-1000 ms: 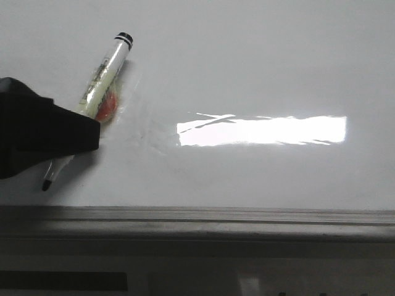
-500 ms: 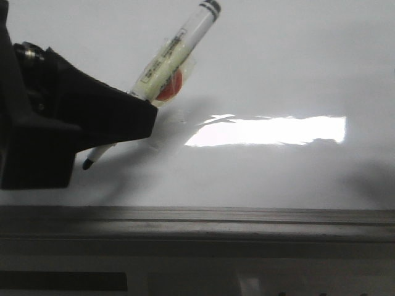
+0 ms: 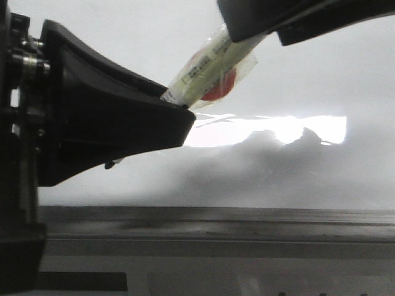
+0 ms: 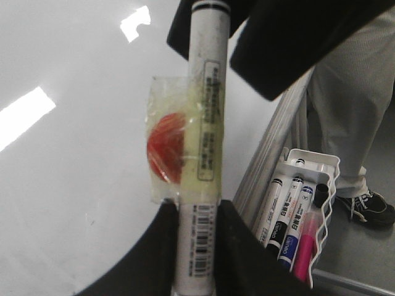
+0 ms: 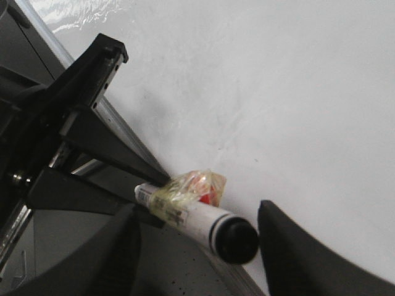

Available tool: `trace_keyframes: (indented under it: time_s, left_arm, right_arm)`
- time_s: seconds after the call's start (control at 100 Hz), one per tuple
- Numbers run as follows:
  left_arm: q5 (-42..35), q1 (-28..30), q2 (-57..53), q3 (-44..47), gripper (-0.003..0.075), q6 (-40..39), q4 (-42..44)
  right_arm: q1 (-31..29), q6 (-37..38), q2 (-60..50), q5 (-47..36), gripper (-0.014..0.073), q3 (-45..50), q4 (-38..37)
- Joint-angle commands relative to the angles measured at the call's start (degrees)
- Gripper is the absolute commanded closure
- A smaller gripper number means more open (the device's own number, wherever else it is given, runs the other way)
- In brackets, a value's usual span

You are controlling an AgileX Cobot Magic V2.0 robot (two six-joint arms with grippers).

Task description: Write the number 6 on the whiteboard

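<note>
My left gripper (image 3: pixel 179 114) is shut on a white marker (image 3: pixel 210 71) wrapped in clear tape with a red patch. It holds the marker tilted above the whiteboard (image 3: pixel 296 80). The left wrist view shows the fingers clamping the barcode part of the marker (image 4: pixel 200 154). My right gripper (image 3: pixel 271 31) comes in from the top right. It is open, with its jaws on either side of the marker's black end (image 5: pixel 237 240) and not touching it. No black stroke of a number 6 shows on the board in any view.
A grey metal ledge (image 3: pixel 216 222) runs along the board's near edge. A bright rectangular glare (image 3: pixel 278 129) lies on the board. A white tray (image 4: pixel 321 163) with several spare markers hangs beside the board, and a person's leg (image 4: pixel 352 111) stands near it.
My left gripper has lifted the marker up and to the right, closer to the camera. My right gripper has entered from the top right and now straddles the marker's black end.
</note>
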Motion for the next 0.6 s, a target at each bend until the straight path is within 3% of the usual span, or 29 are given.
trace_keyframes:
  time_s: [0.0,0.24,0.35,0.43,0.54,0.59]
  left_arm:
    - [-5.2,-0.4,-0.7,-1.8,0.0741,-0.6,0.3]
    - [-5.2,-0.4,-0.7,-1.8,0.0741,-0.6,0.7]
    - [-4.9,-0.4,-0.7,-1.8,0.0727,-0.6,1.2]
    - [-4.9,-0.4,-0.7,-1.8,0.0634,-0.6,1.4]
    - [-5.0,0.6,-1.0,-1.8,0.0377,-0.6,1.4]
    - [-4.1,1.4,-1.7,-1.8,0.0315,-0.6,0.7]
  right_arm:
    - [0.1,-0.5,0.8,-4.7,0.0286,-2.2,1.4]
    - [0.1,-0.5,2.5,-5.2,0.0666,-2.2,1.5]
    - [0.1,-0.5,2.6,-5.6,0.0657,-2.2,1.5]
    - [0.1,-0.5,2.6,-5.6,0.0657,-2.2,1.5]
    - [0.1,-0.5,2.6,-5.6,0.0657,-2.2,1.5]
    - [0.1,-0.2,2.6,-5.5,0.0657,-2.2,1.5]
